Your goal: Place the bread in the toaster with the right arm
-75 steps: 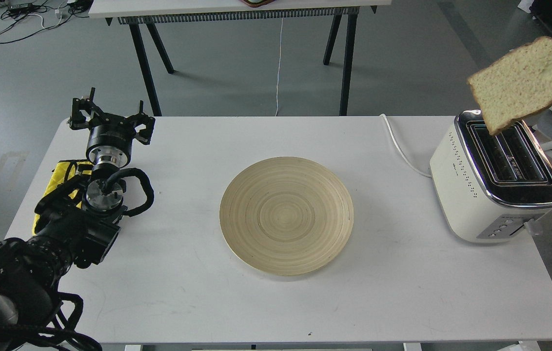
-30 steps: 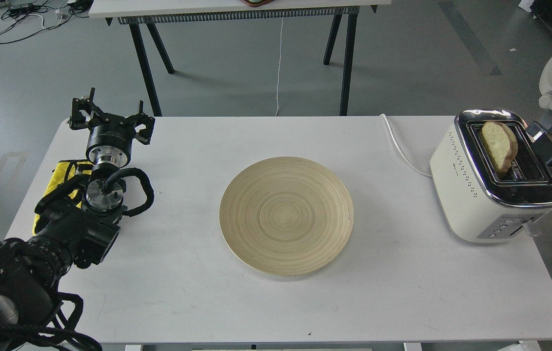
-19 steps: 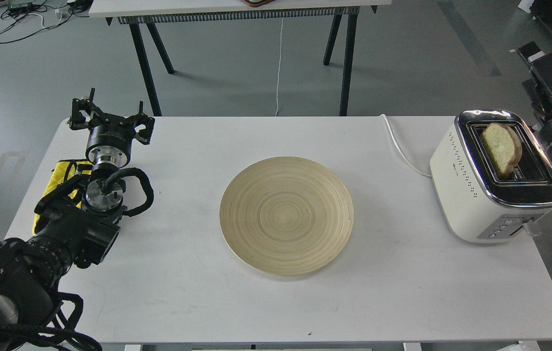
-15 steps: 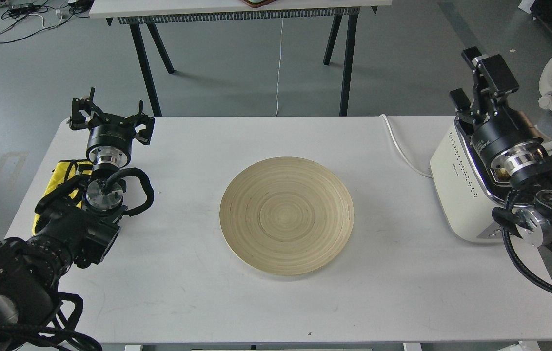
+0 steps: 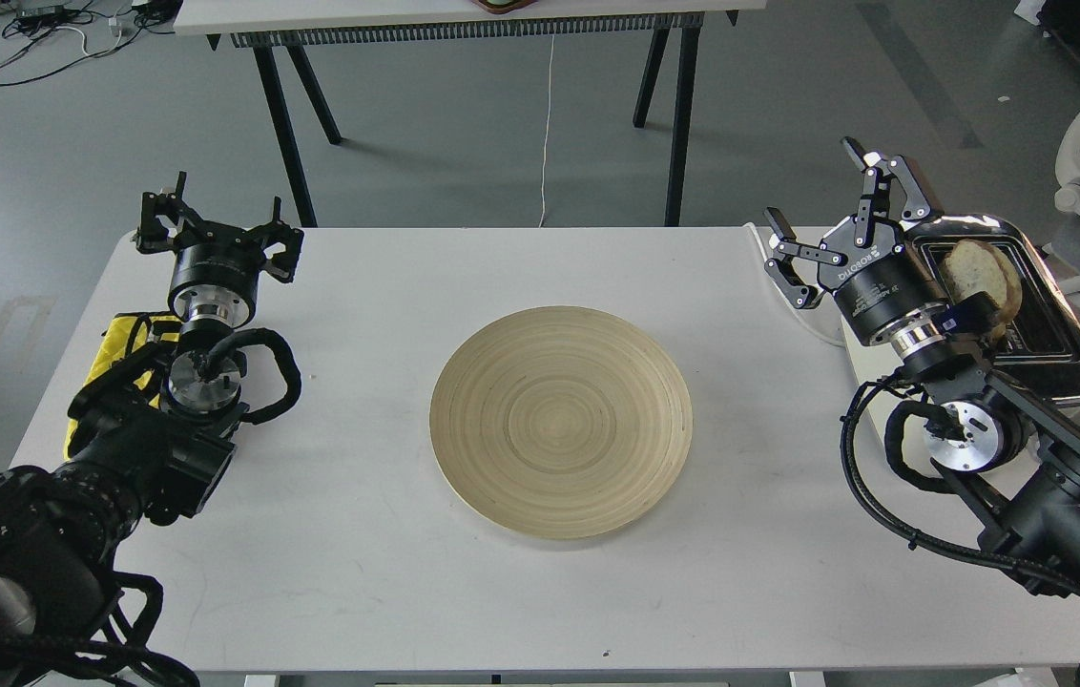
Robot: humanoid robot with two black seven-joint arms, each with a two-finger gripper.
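White bench (image 5: 540, 592), lab floor beyond: bread (image 5: 979, 272), soft, light and best pinched by its crust, stands in the toaster (image 5: 1055, 343); my right hand (image 5: 836, 215) is empty, fingers spread.

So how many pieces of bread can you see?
1. The pale tan bread slice with a brown crust stands in a slot of the cream-white, chrome-topped toaster, at the table's right. My right arm hides part of the toaster, so another could be hidden.

Counted: one plate (image 5: 560, 422), one toaster (image 5: 1046, 315), one bread slice (image 5: 979, 272), one yellow cloth (image 5: 125, 343), two arms.
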